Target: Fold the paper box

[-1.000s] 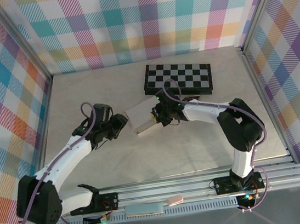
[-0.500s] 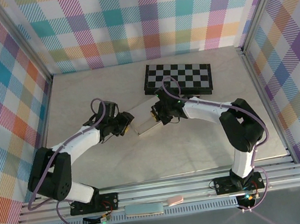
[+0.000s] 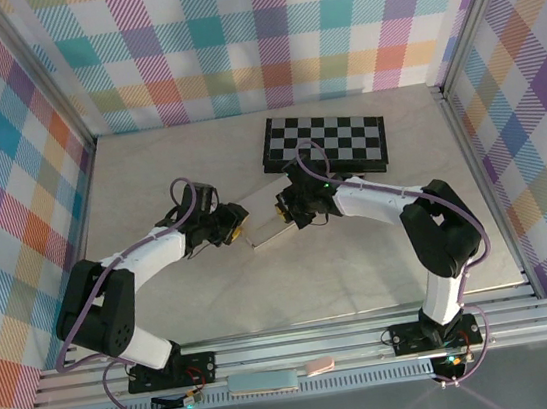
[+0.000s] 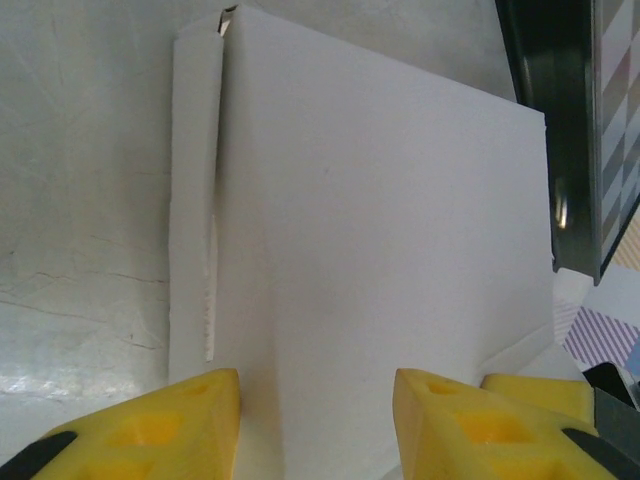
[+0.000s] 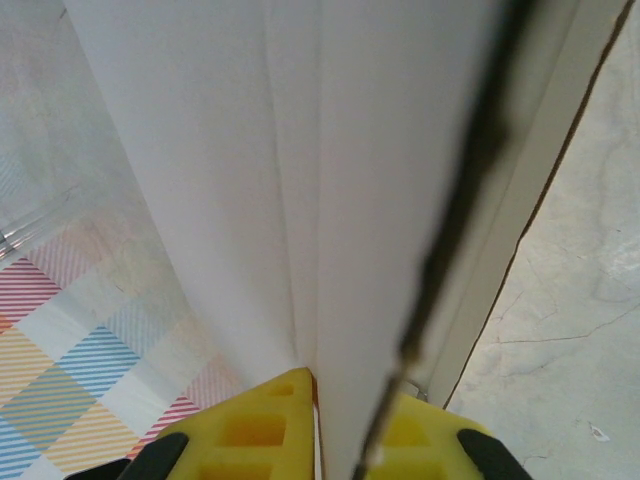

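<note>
Marbled table (image 3: 362, 263), plaid walls (image 3: 251, 36); right end effector (image 5: 335, 388) tight on paper box (image 4: 380, 240), left end effector (image 4: 317, 388) seemingly agape.

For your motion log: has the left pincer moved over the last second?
Yes: the left pincer moved right, toward the paper box, nearer the fixed chessboard.

I could read no writing, number or label anywhere in the cell. The paper box (image 4: 380, 230) was plain white on every face I saw. The chessboard (image 3: 325, 143) carried only its black and white squares, with no letters or figures I could make out.
</note>
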